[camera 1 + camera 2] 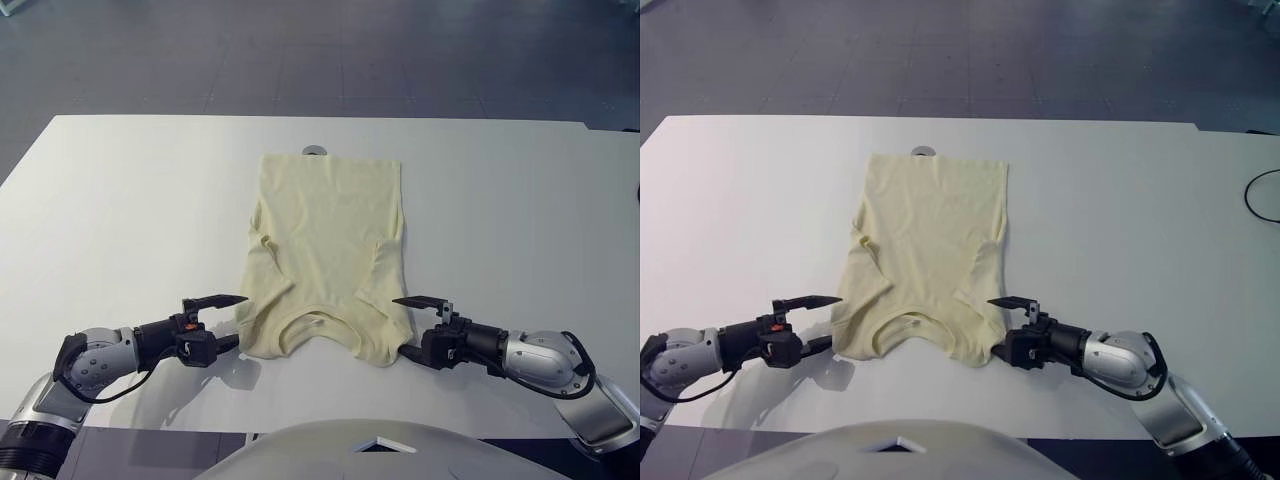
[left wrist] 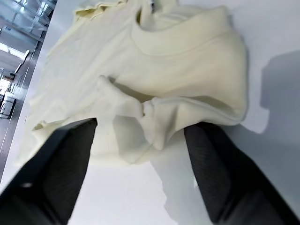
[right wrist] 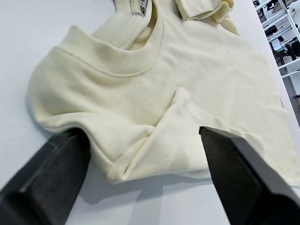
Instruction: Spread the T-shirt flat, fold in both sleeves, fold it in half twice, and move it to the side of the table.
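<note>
Left tool [image 1: 240, 319], right tool [image 1: 399, 325] agape

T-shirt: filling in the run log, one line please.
T-shirt: sleeves folded in | left end effector: open at shoulder | right end effector: open at shoulder

From the head, high and set back: looks forward and down across the white table [image 1: 110, 200], T-shirt [image 1: 325, 250] at frame centre, left gripper [image 1: 240, 320] lower left, right gripper [image 1: 397, 325] lower right. Repeats the same scene through the second eye, shifted slightly sideways. From each wrist, low and very close to the tabletop: faces out between that arm's own dark fingers [image 2: 61, 159] onto the shirt's collar end. Shares with the head pair that near edge of cloth.
</note>
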`<state>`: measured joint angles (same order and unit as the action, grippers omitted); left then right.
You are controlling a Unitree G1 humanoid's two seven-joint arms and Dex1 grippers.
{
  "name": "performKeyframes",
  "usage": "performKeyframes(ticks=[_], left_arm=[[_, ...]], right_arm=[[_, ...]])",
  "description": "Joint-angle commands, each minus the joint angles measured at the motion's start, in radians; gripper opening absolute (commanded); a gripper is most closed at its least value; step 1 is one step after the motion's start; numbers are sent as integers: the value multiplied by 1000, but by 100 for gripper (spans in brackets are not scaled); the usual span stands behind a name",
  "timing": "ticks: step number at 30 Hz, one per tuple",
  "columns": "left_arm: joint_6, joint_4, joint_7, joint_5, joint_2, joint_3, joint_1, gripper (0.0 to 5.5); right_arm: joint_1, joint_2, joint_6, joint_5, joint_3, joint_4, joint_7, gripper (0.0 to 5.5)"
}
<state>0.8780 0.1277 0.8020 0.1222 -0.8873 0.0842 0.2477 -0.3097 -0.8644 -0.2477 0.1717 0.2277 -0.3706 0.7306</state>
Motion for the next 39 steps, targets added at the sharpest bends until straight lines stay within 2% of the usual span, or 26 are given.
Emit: performKeyframes(ticks=[1,9,13,15,19,23,28,34,39], left_arm=[[11,68,34,92,-29,76,-35,264],[27,118,39,110,-62,153,-91,111],[22,95,48,79,-87,169,-91,24],[0,66,69,36,-102,180,-85,0],[-132,-83,128,-99,-157,174,-43,0],[-311,-286,211,-263,-252,141,27,0],[-598,-548,273,-541,-362,32,140,0],[-847,-704,374,-772,-424,-175,279,0],[-1028,-801,511,-934,-407,-385,379,0]], right_arm=[[-6,-12,13,27,8,44,25,324],[9,-16,14,19,20,58,59,182],[19,-23,90,-37,24,39,125,101],[21,-39,160,-98,22,8,181,70],[31,-97,353,-270,-15,-121,295,4],[45,-157,542,-449,-82,-217,379,0],[39,-244,706,-637,-192,-231,486,0],[-1,-340,869,-854,-310,-230,642,0],[16,-361,1034,-1087,-419,-253,684,0]])
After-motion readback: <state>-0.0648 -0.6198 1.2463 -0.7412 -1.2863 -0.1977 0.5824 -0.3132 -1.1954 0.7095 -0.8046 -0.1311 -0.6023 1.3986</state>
